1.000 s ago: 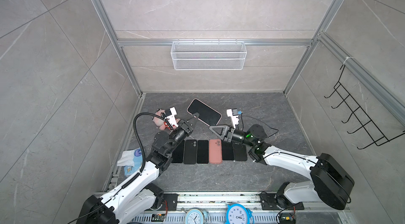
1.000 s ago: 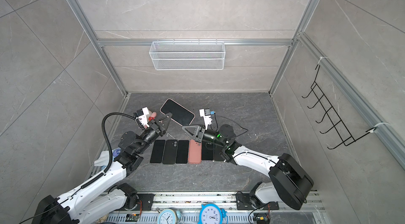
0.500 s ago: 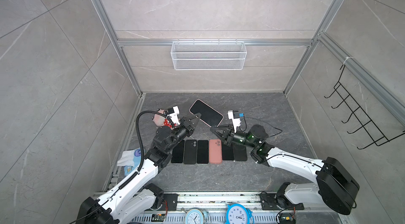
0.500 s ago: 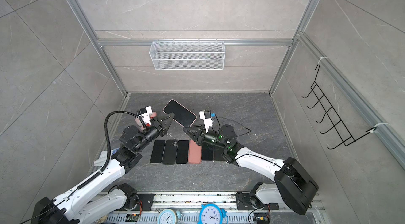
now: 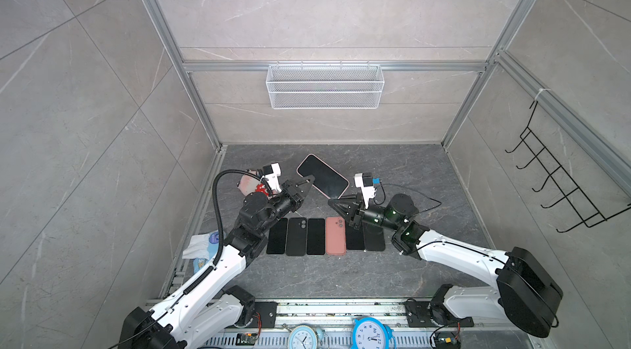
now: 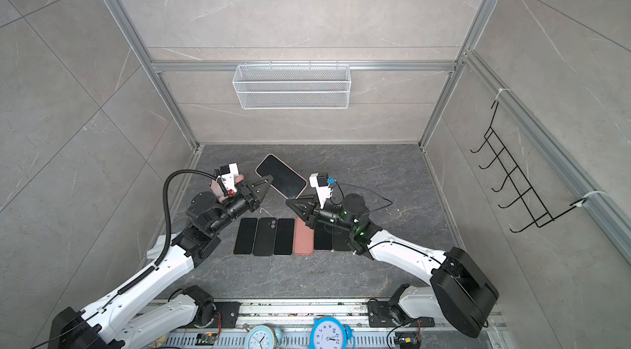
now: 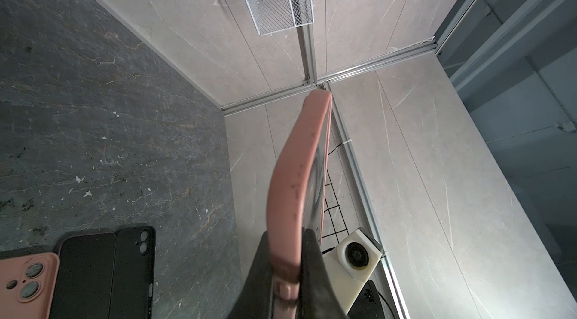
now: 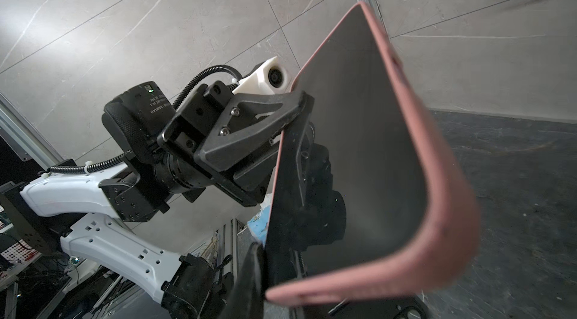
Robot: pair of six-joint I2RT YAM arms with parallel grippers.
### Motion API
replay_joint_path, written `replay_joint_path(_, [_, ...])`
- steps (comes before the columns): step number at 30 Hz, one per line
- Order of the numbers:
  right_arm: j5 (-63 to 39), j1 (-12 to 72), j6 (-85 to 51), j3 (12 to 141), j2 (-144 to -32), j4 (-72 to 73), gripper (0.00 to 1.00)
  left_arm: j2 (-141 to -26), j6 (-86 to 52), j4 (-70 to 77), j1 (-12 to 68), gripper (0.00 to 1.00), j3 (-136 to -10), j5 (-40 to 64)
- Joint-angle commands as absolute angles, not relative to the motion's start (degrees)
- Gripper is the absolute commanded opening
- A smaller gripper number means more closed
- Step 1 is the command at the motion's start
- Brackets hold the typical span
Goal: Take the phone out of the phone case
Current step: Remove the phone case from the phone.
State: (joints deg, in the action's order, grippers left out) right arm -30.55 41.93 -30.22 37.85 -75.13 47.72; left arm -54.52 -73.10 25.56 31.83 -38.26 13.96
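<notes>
A phone (image 5: 322,176) with a dark screen sits in a pink phone case (image 7: 296,161) and is held tilted above the floor between both arms, as both top views show. My left gripper (image 5: 309,180) is shut on one long edge of the case; the left wrist view shows the pink edge pinched between the fingers (image 7: 312,258). My right gripper (image 5: 333,200) is shut on the near corner. In the right wrist view one finger (image 8: 249,280) lies on the screen (image 8: 359,145) side, and the pink rim (image 8: 437,208) runs round the phone.
A row of dark phones (image 5: 295,236) and a face-down pink case (image 5: 335,235) lies on the floor below the grippers. A wipes packet (image 5: 205,241) sits at the left wall. A wire basket (image 5: 324,86) hangs on the back wall and a hook rack (image 5: 560,180) on the right wall.
My left wrist has swung slightly back and to the right, and the held phone has shifted a little with it. Both grips are unchanged.
</notes>
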Motion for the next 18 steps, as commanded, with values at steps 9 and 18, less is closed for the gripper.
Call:
replay_joint_path(9, [-23.9,42.0,-19.1,37.8,-75.7,35.9,0.17,-53.9,-71.4,26.4,32.1,0.0,-44.2,16.7])
replay_joint_path(18, [-17.2,42.0,-16.6,37.6,-73.8,31.0,0.29,-54.5,-71.3,25.7,32.0,0.0,-45.4,17.1])
